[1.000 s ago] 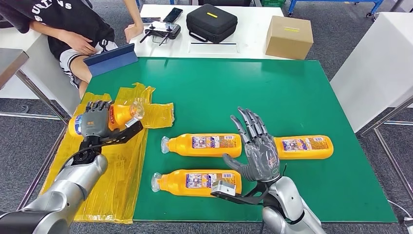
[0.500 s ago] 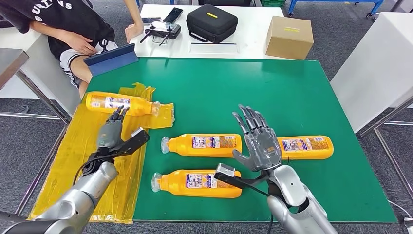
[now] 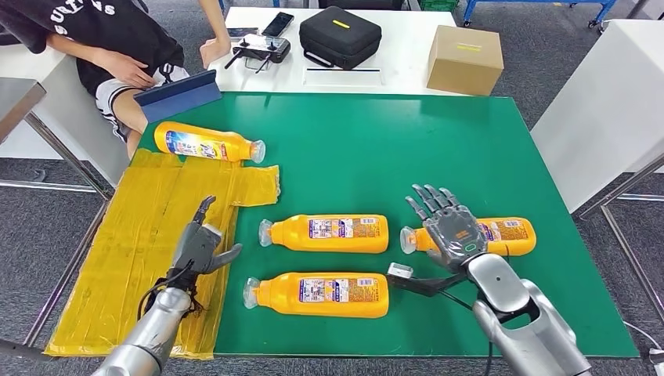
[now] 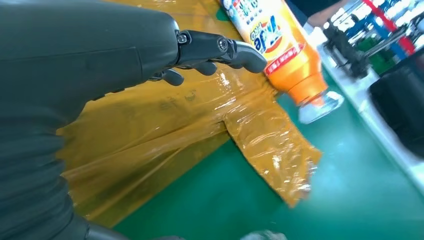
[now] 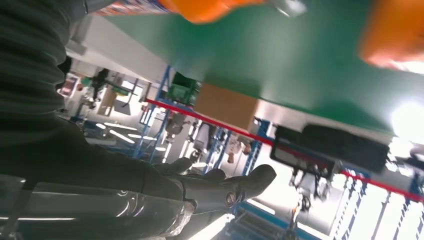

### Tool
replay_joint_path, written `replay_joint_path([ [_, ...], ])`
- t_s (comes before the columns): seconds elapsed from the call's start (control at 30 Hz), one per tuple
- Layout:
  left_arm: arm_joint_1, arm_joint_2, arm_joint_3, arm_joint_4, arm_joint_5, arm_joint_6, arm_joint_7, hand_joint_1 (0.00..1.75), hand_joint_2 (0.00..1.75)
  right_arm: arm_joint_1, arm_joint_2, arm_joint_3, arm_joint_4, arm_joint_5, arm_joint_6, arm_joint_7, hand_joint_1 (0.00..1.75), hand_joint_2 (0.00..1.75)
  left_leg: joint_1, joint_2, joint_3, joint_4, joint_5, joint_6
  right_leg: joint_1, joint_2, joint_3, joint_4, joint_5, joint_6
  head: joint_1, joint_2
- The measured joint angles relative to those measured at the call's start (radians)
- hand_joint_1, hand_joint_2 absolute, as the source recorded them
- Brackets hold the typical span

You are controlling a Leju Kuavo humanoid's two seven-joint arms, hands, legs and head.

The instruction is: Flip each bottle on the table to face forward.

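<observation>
Several orange bottles lie on their sides on the green table (image 3: 470,149). One bottle (image 3: 207,145) lies at the far left with its label up and its cap to the right; the left wrist view shows this bottle (image 4: 280,45) beyond the fingers (image 4: 220,50). A middle bottle (image 3: 329,233) and a front bottle (image 3: 317,294) have their caps to the left. My left hand (image 3: 200,247) hovers empty over the yellow sheet, fingers apart. My right hand (image 3: 446,231) is spread over the neck end of the right bottle (image 3: 501,235), partly hiding it.
A crinkled yellow plastic sheet (image 3: 141,258) covers the table's left side. A seated person (image 3: 102,47) with a blue tablet (image 3: 178,94) is at the back left. Behind stands a white table with a black case (image 3: 341,35) and a cardboard box (image 3: 465,59).
My left hand let go of its bottle, which now lies at the far left, and drew back toward me. My right hand moved right and down over the right bottle.
</observation>
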Motion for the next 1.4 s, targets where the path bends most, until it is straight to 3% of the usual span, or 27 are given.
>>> replay_joint_path([
  [0.23, 0.13, -0.002, -0.052, -0.231, 0.129, -0.016, 0.021, 0.0, 1.75, 0.069, -0.111, -0.116, 0.0, -0.038, 0.079, -0.041, 0.0, 1.75, -0.001, -0.002, -0.002, 0.0, -0.001, 0.0, -0.001, -0.002, 0.0, 0.0, 0.0, 0.001, 0.0, 0.0],
  [0.57, 0.168, -0.002, -0.082, -0.326, 0.16, -0.015, 0.025, 0.0, 1.75, 0.112, -0.166, -0.177, -0.023, -0.1, 0.137, -0.048, 0.0, 1.75, -0.001, -0.002, -0.001, 0.0, 0.0, 0.001, 0.0, -0.002, 0.0, 0.0, 0.0, 0.0, 0.0, 0.0],
  [0.77, 0.2, -0.002, -0.083, -0.411, 0.284, -0.098, 0.007, 0.0, 1.75, 0.157, -0.215, -0.293, -0.041, -0.19, 0.178, -0.086, 0.0, 1.75, -0.002, -0.002, -0.001, 0.0, 0.0, 0.002, -0.002, -0.002, 0.0, 0.0, 0.0, 0.001, 0.0, 0.0],
  [1.0, 0.225, -0.002, -0.08, -0.505, 0.316, -0.111, 0.018, 0.0, 1.75, 0.207, -0.228, -0.411, -0.042, -0.217, 0.181, -0.111, 0.0, 1.75, -0.002, -0.002, -0.001, 0.0, -0.001, 0.002, -0.002, -0.002, 0.0, 0.0, 0.0, 0.001, 0.0, 0.0],
  [1.4, 0.239, -0.002, -0.079, -0.547, 0.318, -0.119, 0.019, 0.0, 1.75, 0.205, -0.226, -0.458, -0.004, -0.198, 0.125, -0.163, 0.0, 1.75, -0.002, -0.002, -0.001, 0.0, 0.0, 0.002, -0.002, -0.002, 0.0, 0.0, 0.0, 0.001, 0.0, 0.0],
])
